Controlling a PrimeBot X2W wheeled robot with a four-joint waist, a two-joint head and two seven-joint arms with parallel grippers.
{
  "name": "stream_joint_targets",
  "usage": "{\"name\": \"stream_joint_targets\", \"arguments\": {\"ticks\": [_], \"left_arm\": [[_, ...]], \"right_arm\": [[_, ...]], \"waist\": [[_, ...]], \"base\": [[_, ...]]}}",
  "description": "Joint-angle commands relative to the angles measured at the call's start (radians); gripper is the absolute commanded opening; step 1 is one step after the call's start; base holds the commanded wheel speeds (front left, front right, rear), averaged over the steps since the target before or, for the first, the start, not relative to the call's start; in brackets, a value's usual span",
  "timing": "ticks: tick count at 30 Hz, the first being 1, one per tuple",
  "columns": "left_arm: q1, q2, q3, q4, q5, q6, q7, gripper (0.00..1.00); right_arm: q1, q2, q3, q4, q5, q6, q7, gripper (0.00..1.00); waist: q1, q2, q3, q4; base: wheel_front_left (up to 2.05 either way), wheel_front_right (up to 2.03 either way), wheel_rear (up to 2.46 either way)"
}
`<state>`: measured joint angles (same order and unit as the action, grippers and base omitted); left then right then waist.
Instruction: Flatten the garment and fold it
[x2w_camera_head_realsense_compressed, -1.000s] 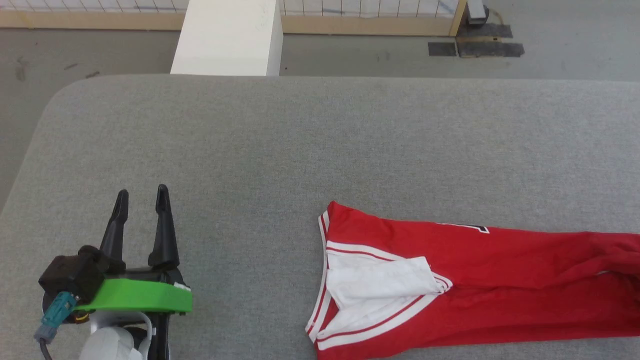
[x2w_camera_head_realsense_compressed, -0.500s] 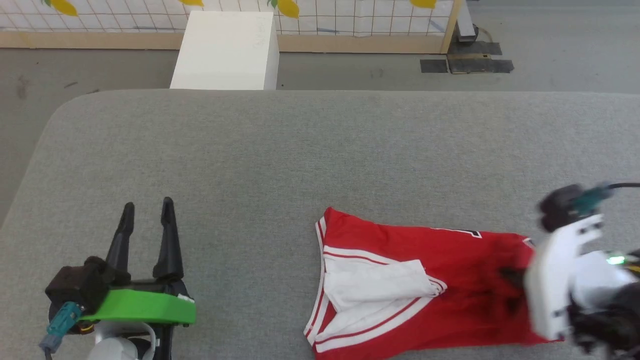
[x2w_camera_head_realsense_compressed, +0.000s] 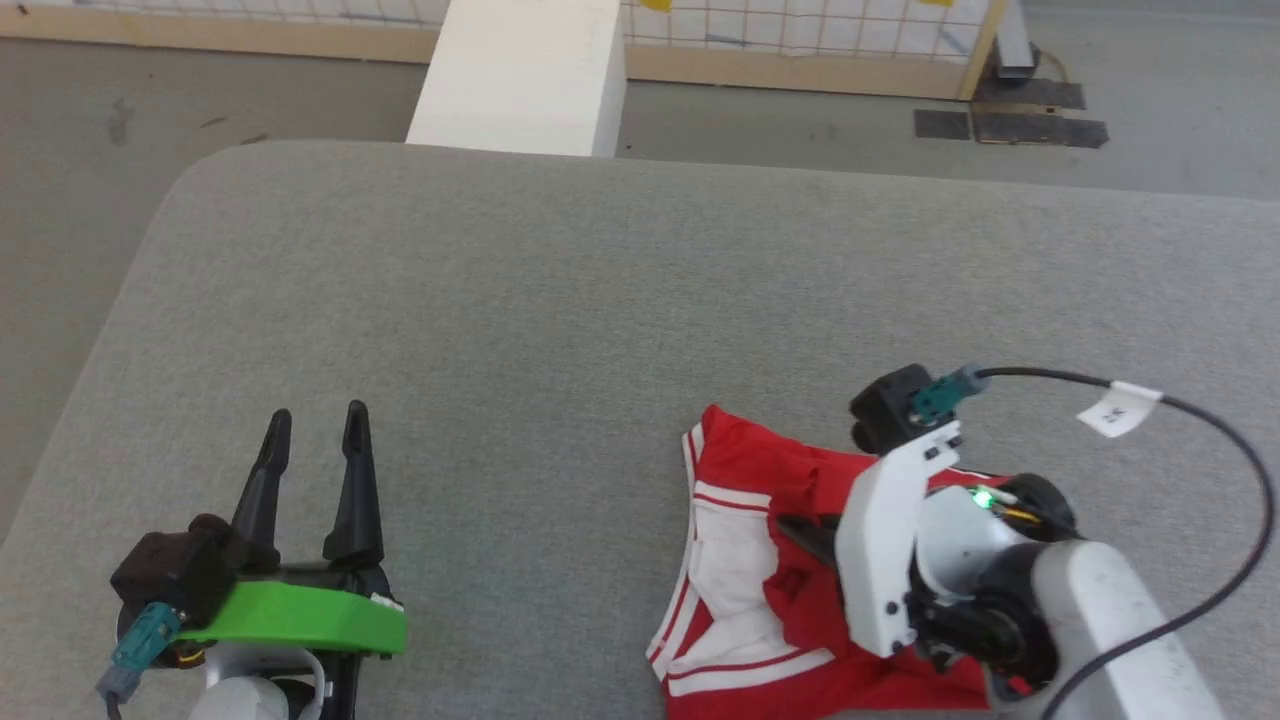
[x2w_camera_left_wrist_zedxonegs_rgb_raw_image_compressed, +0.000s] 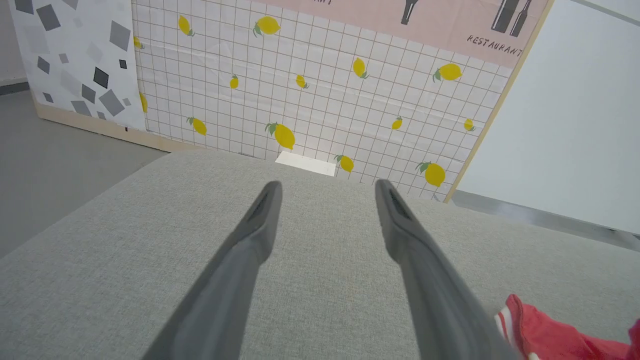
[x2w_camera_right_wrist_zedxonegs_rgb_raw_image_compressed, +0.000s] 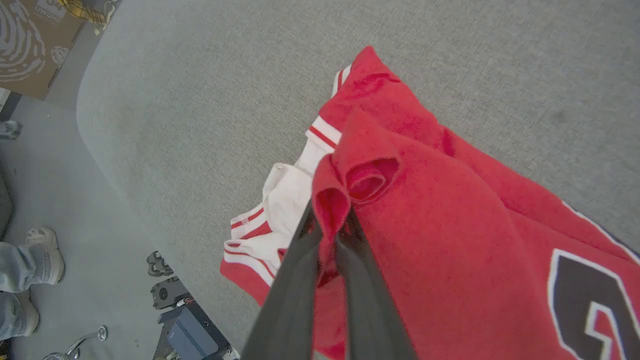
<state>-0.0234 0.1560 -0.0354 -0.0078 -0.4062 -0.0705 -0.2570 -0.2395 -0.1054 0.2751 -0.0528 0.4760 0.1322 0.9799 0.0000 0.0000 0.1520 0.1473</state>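
Observation:
The garment is a red jersey with a white sleeve and striped trim, bunched at the lower right of the grey table. In the right wrist view my right gripper is shut on a raised fold of the garment's red cloth, with part of a black-and-white number at the right. From the head, the right gripper hangs over the shirt's middle, fingers pointing left. My left gripper rests open and empty at the lower left, well apart from the shirt. The left gripper faces the wall, with a red corner of the garment at lower right.
A white box stands on the floor past the table's far edge, before a lemon-patterned wall panel. A black cable loops from my right wrist. A person's shoe and some floor equipment lie beside the table's near edge.
My right arm has come in from the right and carried the shirt's right part leftward over the rest, bunching it. The left gripper stays put. The camera has shifted.

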Motion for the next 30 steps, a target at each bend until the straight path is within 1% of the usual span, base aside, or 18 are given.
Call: {"name": "stream_joint_targets", "arguments": {"ticks": [1, 7, 9, 10, 11, 12, 14, 16, 17, 19, 22, 24, 27, 30], "left_arm": [[-0.003, -0.004, -0.003, 0.003, -0.004, -0.006, -0.002, 1.00], [-0.012, -0.009, -0.015, 0.011, -0.001, -0.008, -0.003, 1.00], [-0.013, -0.011, -0.017, 0.014, 0.000, -0.008, -0.003, 1.00], [-0.013, -0.011, -0.018, 0.015, 0.000, -0.007, -0.003, 1.00], [-0.012, -0.011, -0.018, 0.016, 0.000, -0.007, -0.003, 1.00], [-0.011, -0.010, -0.018, 0.018, -0.001, -0.007, -0.003, 1.00], [-0.005, -0.007, -0.015, 0.020, -0.002, -0.005, -0.003, 1.00], [0.002, -0.005, -0.014, 0.022, -0.002, -0.004, -0.003, 1.00], [0.006, -0.003, -0.014, 0.022, -0.002, -0.003, -0.003, 1.00], [0.013, 0.000, -0.013, 0.021, -0.002, -0.002, -0.003, 1.00], [0.019, 0.005, -0.009, 0.013, -0.001, 0.002, -0.003, 1.00], [0.023, 0.007, -0.007, 0.011, 0.001, 0.007, -0.003, 1.00], [0.032, 0.010, -0.004, 0.009, 0.002, 0.012, -0.002, 1.00], [0.035, 0.012, -0.003, 0.003, 0.003, 0.017, -0.002, 1.00]], "right_arm": [[-0.019, 0.014, 0.007, 0.037, -0.017, -0.002, -0.034, 0.00], [-0.037, 0.044, 0.025, 0.225, -0.087, -0.002, -0.156, 0.00], [-0.038, 0.048, 0.029, 0.280, -0.100, -0.002, -0.176, 0.00], [-0.040, 0.050, 0.032, 0.295, -0.097, -0.002, -0.186, 0.20], [-0.044, 0.052, 0.037, 0.308, -0.091, -0.002, -0.199, 0.80], [-0.048, 0.053, 0.045, 0.315, -0.087, -0.002, -0.206, 1.00], [-0.060, 0.054, 0.078, 0.314, -0.069, -0.002, -0.209, 1.00], [-0.070, 0.054, 0.116, 0.284, -0.015, -0.002, -0.211, 1.00], [-0.073, 0.055, 0.140, 0.255, 0.032, -0.002, -0.211, 1.00], [-0.081, 0.055, 0.174, 0.196, 0.085, -0.002, -0.207, 1.00], [-0.092, 0.055, 0.184, 0.099, 0.107, -0.002, -0.210, 1.00], [-0.093, 0.052, 0.169, 0.041, 0.103, -0.002, -0.218, 1.00], [-0.078, 0.030, 0.101, -0.052, 0.066, -0.002, -0.246, 1.00], [-0.041, -0.014, -0.010, -0.122, -0.042, -0.002, -0.272, 1.00]], "waist": [[0.0000, 0.0000, 0.014, 0.021], [0.0000, 0.0000, 0.025, 0.043], [0.0000, 0.0000, 0.026, 0.045], [0.0000, 0.0000, 0.026, 0.045], [0.0000, 0.0000, 0.025, 0.042], [0.0000, 0.0000, 0.023, 0.039], [0.0000, 0.0000, 0.017, 0.027], [0.0000, 0.0000, 0.005, 0.011], [0.0000, 0.0000, -0.002, 0.002], [0.0000, 0.0000, -0.013, -0.014], [0.0000, 0.0000, -0.026, -0.041], [0.0000, 0.0000, -0.034, -0.058], [0.0000, 0.0000, -0.046, -0.088], [0.0000, 0.0000, -0.048, -0.114]], "base": [[0.00, 0.00, 0.00], [0.00, 0.00, 0.00], [0.00, 0.00, 0.00], [0.00, 0.00, 0.00], [0.00, 0.00, 0.00], [0.00, 0.00, 0.00], [0.00, 0.00, 0.00], [0.00, 0.00, 0.00], [0.00, 0.00, 0.00], [0.00, 0.00, 0.00], [0.00, 0.00, 0.00], [0.00, 0.00, 0.00], [0.00, 0.00, 0.00], [0.00, 0.00, 0.00]]}}
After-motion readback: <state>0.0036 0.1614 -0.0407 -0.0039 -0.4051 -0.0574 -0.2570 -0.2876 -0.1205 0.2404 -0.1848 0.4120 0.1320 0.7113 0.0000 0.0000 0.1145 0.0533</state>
